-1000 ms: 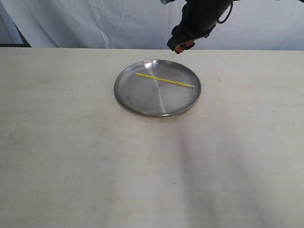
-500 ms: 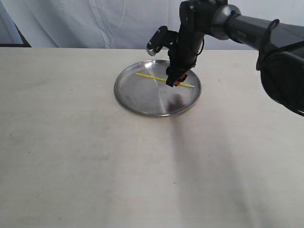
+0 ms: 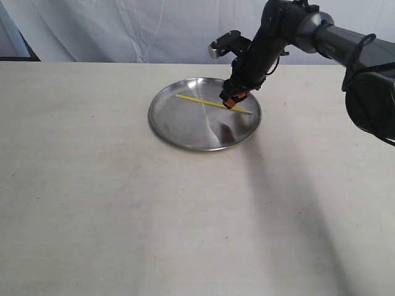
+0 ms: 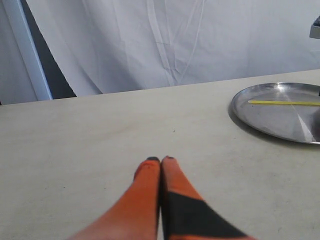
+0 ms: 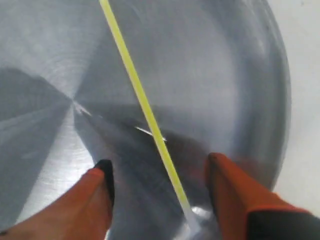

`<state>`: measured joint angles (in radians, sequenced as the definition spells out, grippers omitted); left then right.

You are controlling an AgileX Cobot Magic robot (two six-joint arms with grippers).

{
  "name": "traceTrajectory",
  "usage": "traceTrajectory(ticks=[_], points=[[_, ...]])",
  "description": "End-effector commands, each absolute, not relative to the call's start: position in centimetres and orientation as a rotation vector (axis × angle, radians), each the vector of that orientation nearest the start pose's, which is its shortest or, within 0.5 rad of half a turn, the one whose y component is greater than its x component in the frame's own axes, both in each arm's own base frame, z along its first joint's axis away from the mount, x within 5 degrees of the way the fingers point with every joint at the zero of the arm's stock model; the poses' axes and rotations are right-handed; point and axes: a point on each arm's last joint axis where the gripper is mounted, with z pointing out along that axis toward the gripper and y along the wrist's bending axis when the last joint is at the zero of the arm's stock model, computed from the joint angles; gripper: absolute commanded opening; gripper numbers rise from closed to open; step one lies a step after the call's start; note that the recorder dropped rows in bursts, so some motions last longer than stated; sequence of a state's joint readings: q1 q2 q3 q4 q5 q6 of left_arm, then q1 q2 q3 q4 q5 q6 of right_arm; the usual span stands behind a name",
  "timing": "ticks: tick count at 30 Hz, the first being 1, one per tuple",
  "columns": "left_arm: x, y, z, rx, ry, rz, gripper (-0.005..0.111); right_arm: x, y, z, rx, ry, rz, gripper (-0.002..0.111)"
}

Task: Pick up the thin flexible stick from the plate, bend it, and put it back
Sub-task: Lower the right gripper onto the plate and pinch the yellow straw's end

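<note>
Closing your half-open right gripper astride the thin flexible stick, you risk missing it: it lies flat on the plate and may skid.

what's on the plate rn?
Only the thin flexible stick, lying straight on the plate. The open right gripper straddles it near one end; in the exterior view it covers a short stretch.
</note>
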<state>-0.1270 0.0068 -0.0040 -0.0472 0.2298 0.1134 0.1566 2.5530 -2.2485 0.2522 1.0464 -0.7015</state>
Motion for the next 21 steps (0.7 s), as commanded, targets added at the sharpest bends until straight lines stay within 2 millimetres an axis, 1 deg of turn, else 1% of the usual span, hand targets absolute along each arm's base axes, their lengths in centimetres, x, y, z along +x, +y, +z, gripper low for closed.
traceTrajectory(ticks=[1,8,16,19,21], points=[[5.5,-0.8,19.3,0.181,1.699,-0.052,0.000,52.7,9.6,12.2,-1.022,2.582,0.233,0.054],[5.5,-0.8,19.3,0.181,1.699,-0.052,0.000,52.6,9.6,10.4,-1.039,2.615,0.247,0.054],[5.5,-0.8,19.3,0.181,1.699,-0.052,0.000,52.4,9.4,10.3,-1.065,2.636,0.221,0.054],[5.5,-0.8,19.3,0.181,1.699,-0.052,0.000,52.3,9.5,10.2,-1.074,2.645,0.229,0.049],[5.5,-0.8,19.3,0.181,1.699,-0.052,0.000,52.1,9.5,10.2,-1.084,2.659,0.238,0.043]])
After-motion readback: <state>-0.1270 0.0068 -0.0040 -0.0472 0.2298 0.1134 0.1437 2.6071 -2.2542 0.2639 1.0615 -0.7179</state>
